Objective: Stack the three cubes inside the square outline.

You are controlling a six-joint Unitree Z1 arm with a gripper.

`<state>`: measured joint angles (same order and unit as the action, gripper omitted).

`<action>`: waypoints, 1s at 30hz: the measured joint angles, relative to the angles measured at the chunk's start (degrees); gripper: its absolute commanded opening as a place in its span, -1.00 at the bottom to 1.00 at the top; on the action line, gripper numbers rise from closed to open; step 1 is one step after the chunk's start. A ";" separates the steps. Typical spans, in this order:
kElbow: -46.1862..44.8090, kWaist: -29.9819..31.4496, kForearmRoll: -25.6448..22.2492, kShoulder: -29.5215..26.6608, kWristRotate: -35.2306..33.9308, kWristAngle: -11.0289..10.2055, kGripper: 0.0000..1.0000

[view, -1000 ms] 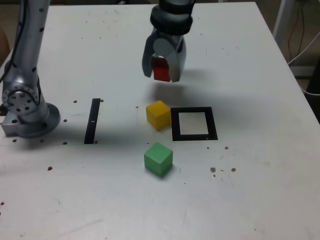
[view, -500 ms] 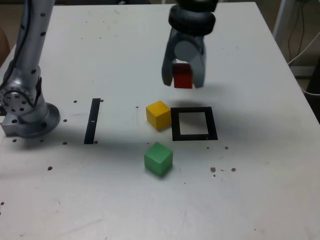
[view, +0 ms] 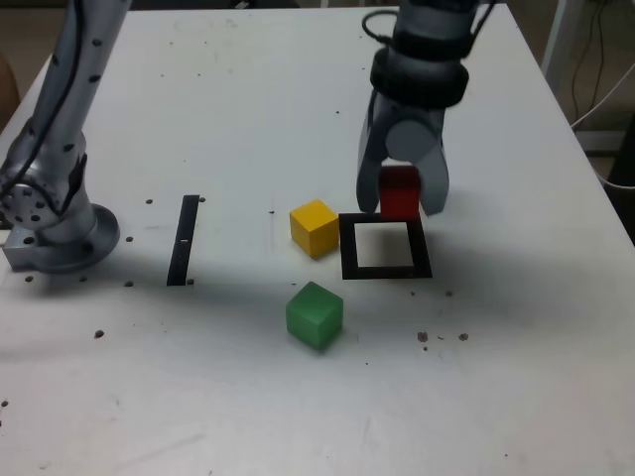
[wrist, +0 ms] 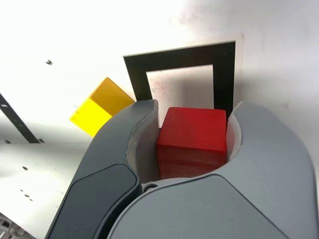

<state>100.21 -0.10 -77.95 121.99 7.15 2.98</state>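
The gripper (view: 401, 197) is clamped on the red cube (view: 400, 191), its two grey jaws pressing opposite faces. In the exterior view the cube hangs clear of the white table (view: 516, 377), over the white centre of the square outline (view: 385, 247).

The likeliest fault from here is a misplaced base. Lowered off line, the cube could land on the black band or straddle it, and a stack built on that would sit outside the frame. A release from this height could also let it bounce or turn. The yellow cube (view: 315, 227) lies just beside the outline on the side towards the exterior view's left, close enough that the nearer jaw might nudge it on the way down. The green cube (view: 315, 314) sits well apart, nearer the camera.

The wrist view shows the grip squarely: the red cube (wrist: 191, 141) seated deep between the jaws, with the outline (wrist: 135, 74) ahead of it. Whether the cube is off centre is hard to judge there. The exterior view alone shows the height and the green cube.
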 measured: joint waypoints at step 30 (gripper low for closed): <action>-6.82 0.49 6.37 3.14 -1.62 1.02 -0.22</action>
<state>93.40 0.38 -71.58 125.13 5.54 3.99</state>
